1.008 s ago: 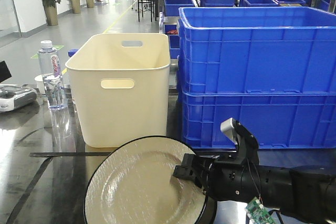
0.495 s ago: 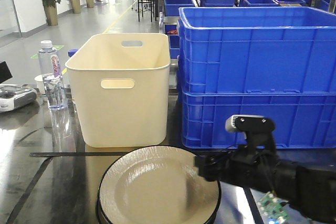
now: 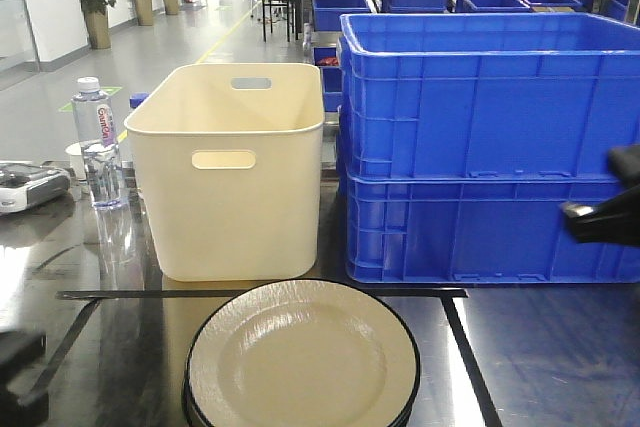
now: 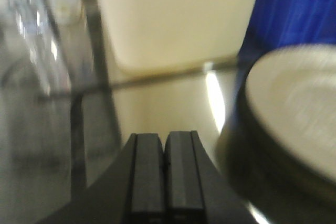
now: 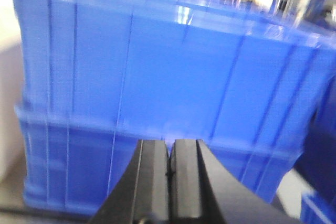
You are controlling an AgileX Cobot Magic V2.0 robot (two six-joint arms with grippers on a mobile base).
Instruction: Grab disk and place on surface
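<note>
The disk (image 3: 300,357) is a cream plate with a black rim. It lies flat on the dark glossy surface (image 3: 530,367), inside the black tape lines. In the left wrist view the disk (image 4: 294,103) shows blurred at the right, apart from my left gripper (image 4: 165,148), which is shut on nothing well above the surface (image 4: 52,145). That arm is a dark blur at the bottom left (image 3: 20,387). My right gripper (image 5: 170,153) is shut and empty, facing the blue crates. It pokes in at the right edge (image 3: 575,212), well clear of the disk.
A cream bin (image 3: 230,177) stands just behind the disk. Stacked blue crates (image 3: 490,147) fill the back right. A water bottle (image 3: 100,147) and a grey device (image 3: 25,185) sit at the left. Black tape (image 3: 120,294) marks the rectangle's far side.
The disk went from tilted in my right gripper to flat on the surface. The right gripper let go and pulled away to the right. The left arm came into view at bottom left.
</note>
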